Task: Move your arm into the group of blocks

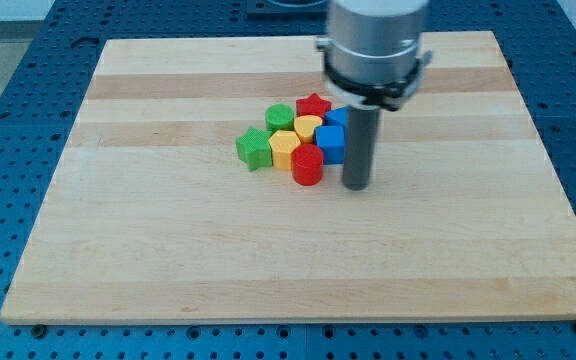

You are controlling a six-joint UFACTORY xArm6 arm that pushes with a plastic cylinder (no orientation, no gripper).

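Note:
A tight group of blocks sits near the board's middle: a green star [254,148], a green round block [279,116], a red star [313,105], a yellow heart-like block [308,126], a yellow block [285,148], a red cylinder [307,166], a blue block [330,144] and another blue block [337,118] partly hidden by the rod. My tip [356,186] rests on the board just right of the group, close to the blue block and the red cylinder; I cannot tell whether it touches them.
The wooden board [168,250] lies on a blue perforated table [8,150]. The arm's grey wrist [373,45] hangs over the board's upper middle.

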